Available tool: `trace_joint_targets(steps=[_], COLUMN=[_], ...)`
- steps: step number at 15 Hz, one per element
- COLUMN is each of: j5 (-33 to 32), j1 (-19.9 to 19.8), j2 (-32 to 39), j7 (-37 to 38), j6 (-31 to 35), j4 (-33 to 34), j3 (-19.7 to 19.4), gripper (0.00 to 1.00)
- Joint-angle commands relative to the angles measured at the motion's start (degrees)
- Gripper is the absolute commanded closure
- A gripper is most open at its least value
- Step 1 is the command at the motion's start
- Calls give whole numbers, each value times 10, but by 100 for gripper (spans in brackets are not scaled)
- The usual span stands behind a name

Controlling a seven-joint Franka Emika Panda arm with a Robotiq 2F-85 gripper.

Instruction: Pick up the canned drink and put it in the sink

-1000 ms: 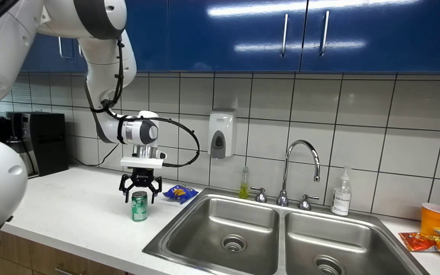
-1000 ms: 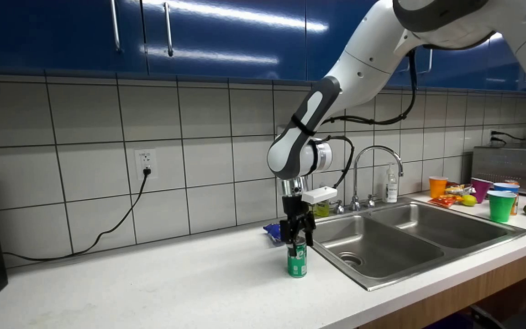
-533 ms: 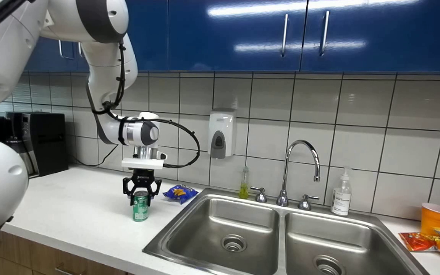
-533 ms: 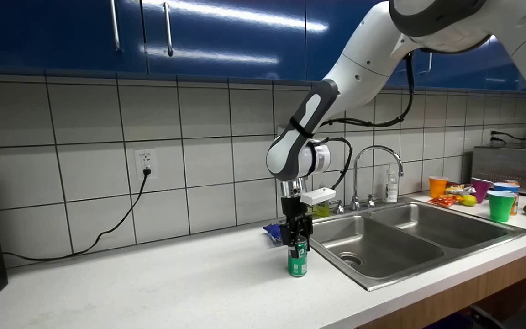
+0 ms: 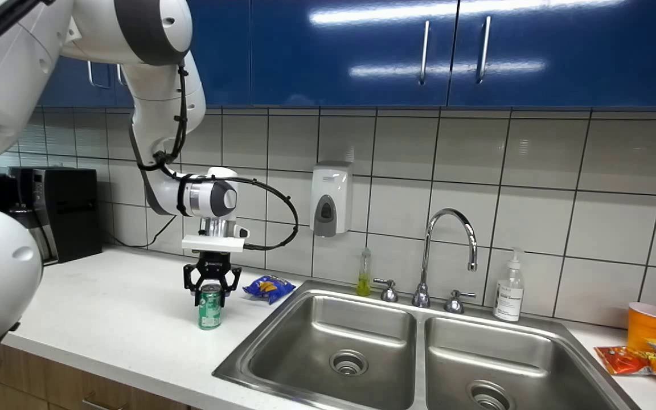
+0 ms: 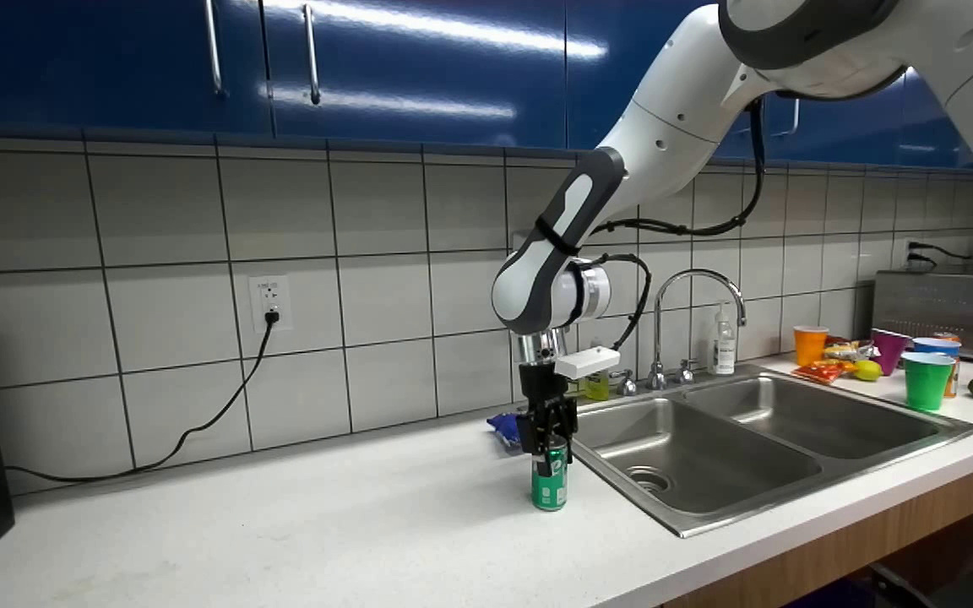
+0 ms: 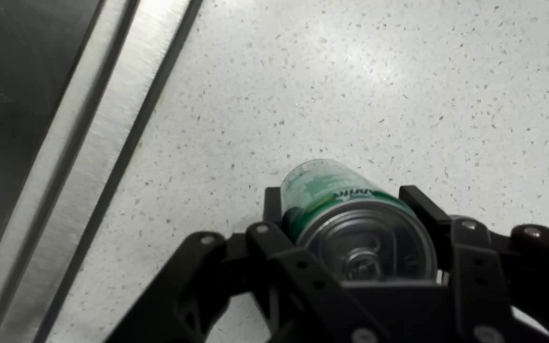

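Observation:
The canned drink (image 5: pixel 210 316), a small green can with a silvery top, stands upright on the white counter in both exterior views. My gripper (image 5: pixel 209 300) points straight down over it and is shut on its upper part. In the wrist view one black finger (image 7: pixel 272 205) lies along each side of the can (image 7: pixel 324 183), and the gripper body hides part of the lid. The stainless-steel sink (image 5: pixel 421 359) with two basins lies just beside the can; its rim (image 7: pixel 117 95) runs along the left of the wrist view.
Behind the can lies a blue packet (image 5: pixel 270 288). A chrome faucet (image 5: pixel 427 256), a yellow-green soap bottle (image 5: pixel 364 279) and a white-labelled pump bottle (image 5: pixel 509 293) line the sink's back. Cups, snack bags and fruit, with an orange cup (image 6: pixel 810 344) among them, occupy the sink's far side.
My gripper's fingers stood apart on either side of the can and have come together onto it. The can has shifted very slightly; the arm has hardly moved.

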Motion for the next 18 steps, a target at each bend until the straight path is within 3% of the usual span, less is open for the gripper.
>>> trace_joint_targets(steps=[1, 18], j5=[-11, -8], j1=[-5, -5], j2=[6, -11], j7=[0, 2], j6=[-7, -9], j4=[12, 27], j3=[5, 6], gripper=[62, 62])
